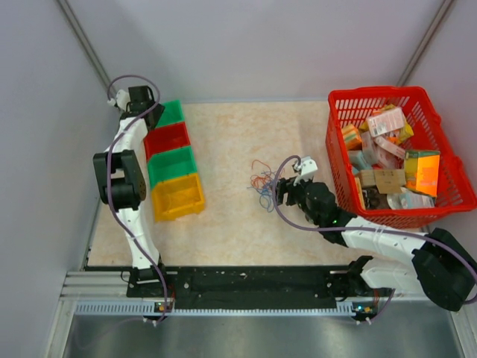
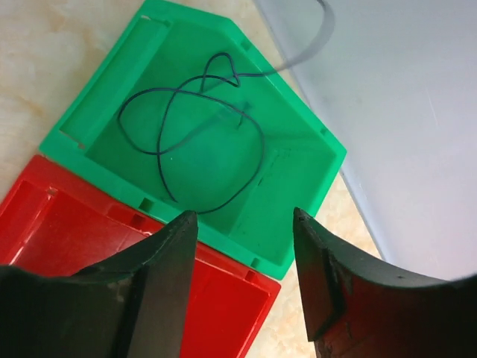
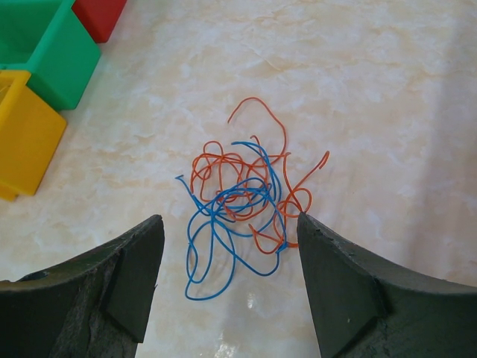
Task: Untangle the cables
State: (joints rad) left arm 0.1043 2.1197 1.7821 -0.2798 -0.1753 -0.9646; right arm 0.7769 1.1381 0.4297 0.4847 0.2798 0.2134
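Note:
A tangle of thin blue and orange cables (image 3: 238,205) lies on the marble table, also seen mid-table in the top view (image 1: 261,183). My right gripper (image 3: 229,250) is open, hovering just short of the tangle, its jaws on either side of the blue loops, touching nothing. My left gripper (image 2: 244,216) is open and empty above the far green bin (image 2: 291,179), which holds one thin dark cable (image 2: 186,127) coiled in loops. In the top view the left gripper (image 1: 141,101) is at the back left over the bins.
A row of bins stands at the left: green (image 1: 171,113), red (image 1: 167,139), green (image 1: 172,165), yellow (image 1: 177,195). A red basket (image 1: 339,134) full of packets stands at the right, close to the right arm. Grey walls enclose the back and sides.

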